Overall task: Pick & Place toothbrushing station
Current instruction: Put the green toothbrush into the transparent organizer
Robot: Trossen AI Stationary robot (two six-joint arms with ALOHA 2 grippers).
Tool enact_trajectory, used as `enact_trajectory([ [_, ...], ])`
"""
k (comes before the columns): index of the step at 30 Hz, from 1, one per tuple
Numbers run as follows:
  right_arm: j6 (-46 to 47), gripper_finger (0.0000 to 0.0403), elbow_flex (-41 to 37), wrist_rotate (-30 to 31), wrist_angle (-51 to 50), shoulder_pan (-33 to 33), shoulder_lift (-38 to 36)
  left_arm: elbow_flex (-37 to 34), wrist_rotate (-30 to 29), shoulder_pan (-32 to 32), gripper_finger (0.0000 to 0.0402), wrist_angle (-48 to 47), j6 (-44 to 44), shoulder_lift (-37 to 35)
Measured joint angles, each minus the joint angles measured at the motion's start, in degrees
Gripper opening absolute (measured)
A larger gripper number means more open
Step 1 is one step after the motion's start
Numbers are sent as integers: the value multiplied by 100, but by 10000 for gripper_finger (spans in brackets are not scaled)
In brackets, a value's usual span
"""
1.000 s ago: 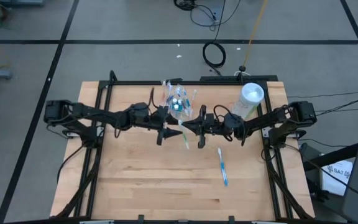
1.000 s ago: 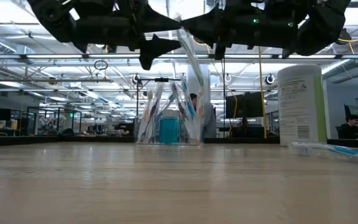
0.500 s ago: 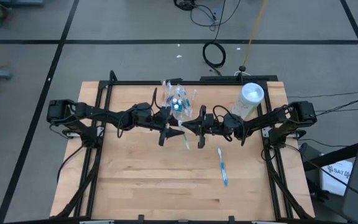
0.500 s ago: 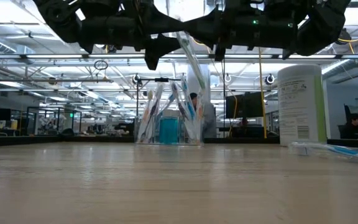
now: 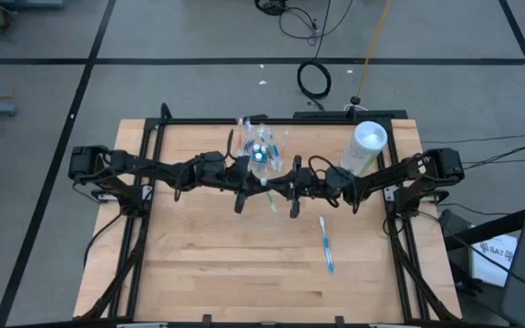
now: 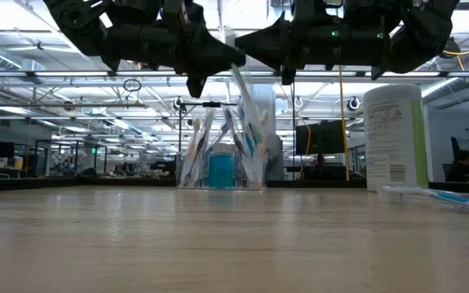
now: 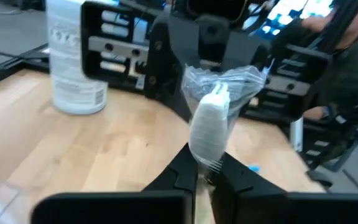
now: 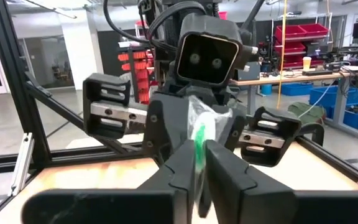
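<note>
Wrapped toothbrush clenched by left gripper and right gripper; wrists show both grasps.

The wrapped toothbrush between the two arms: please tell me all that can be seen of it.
The wrapped toothbrush has a green-and-white body inside a clear crinkled plastic wrapper. It hangs tilted above the wooden table, in front of the clear holder. The left tool and the right tool both pinch it from opposite sides.

The wooden bench holds three things. A clear holder and a white tub stand at the back. A blue toothbrush lies nearer the front
</note>
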Motion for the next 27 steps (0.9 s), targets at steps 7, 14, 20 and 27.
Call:
enact_trajectory([
  [7,0,86,0,36,-292,-26,-3,0,-156,174,30,-482,-36,-76],
  [14,265,134,0,39,-814,-229,-4,-4,-803,590,9,-1152,477,-592],
  [20,493,154,0,31,-1285,-399,-4,-4,-2116,925,22,-1987,784,-1420],
  [27,496,153,0,22,-1351,-446,-4,0,-3521,1039,18,-2280,853,-1821],
])
